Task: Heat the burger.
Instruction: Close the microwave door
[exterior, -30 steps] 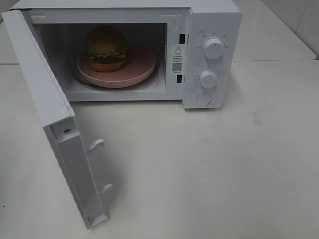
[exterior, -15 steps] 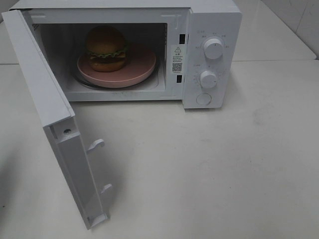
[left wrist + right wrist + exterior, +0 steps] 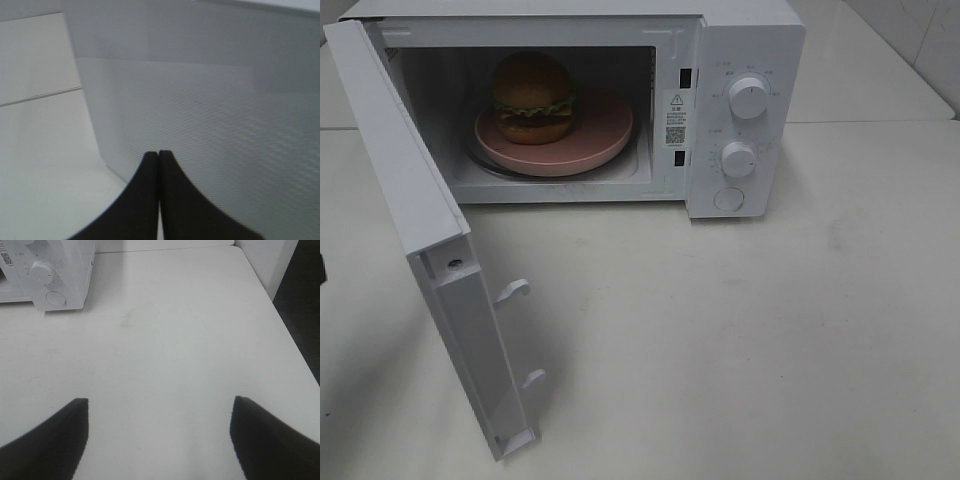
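Observation:
The burger (image 3: 532, 97) sits on a pink plate (image 3: 605, 130) inside the white microwave (image 3: 745, 40). The microwave door (image 3: 400, 170) is swung wide open to the left. My left gripper (image 3: 158, 153) is shut with nothing between its fingers; its tips point at the grey outer face of the door (image 3: 210, 115), close to it. My right gripper (image 3: 160, 404) stands open and empty over bare table, to the right of the microwave's control panel (image 3: 47, 275). The high view shows neither arm in full; only a dark sliver (image 3: 321, 268) shows at its left edge.
The control panel carries two knobs (image 3: 750, 98) (image 3: 738, 159) and a round button (image 3: 728, 199). Two latch hooks (image 3: 512, 290) stick out from the door's inner edge. The white table (image 3: 740, 330) spreads in front. The right wrist view shows the table's right edge (image 3: 295, 345).
A dark sliver has come into the high view at its left edge, behind the open door. The burger, plate and door have not moved.

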